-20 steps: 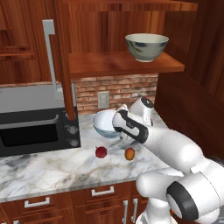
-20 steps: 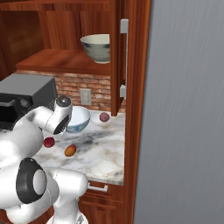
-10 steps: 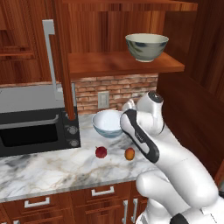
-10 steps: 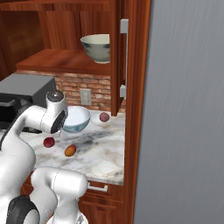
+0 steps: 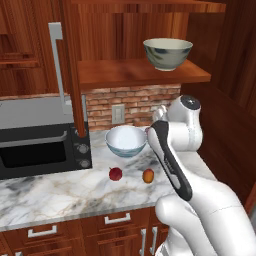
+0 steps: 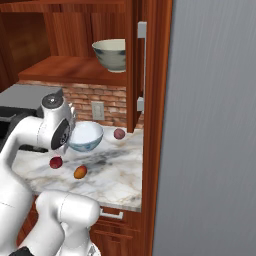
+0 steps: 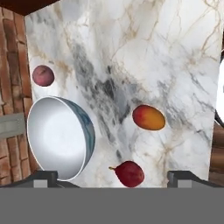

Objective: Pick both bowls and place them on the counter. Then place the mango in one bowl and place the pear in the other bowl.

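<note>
Lifted clear of the white bowl [image 5: 125, 140] on the counter [image 5: 60, 192], the pincer [image 7: 112, 178] gapes empty over pear [image 7: 129, 173] and mango [image 7: 148, 117] (grey-green bowl [image 6: 110, 54] still shelved, per base views).

White arm raised, elbow bent, wrist turned downward; pincer [image 7: 112, 178] empty, fingertips [image 7: 43, 177] spread wide apart.
</note>
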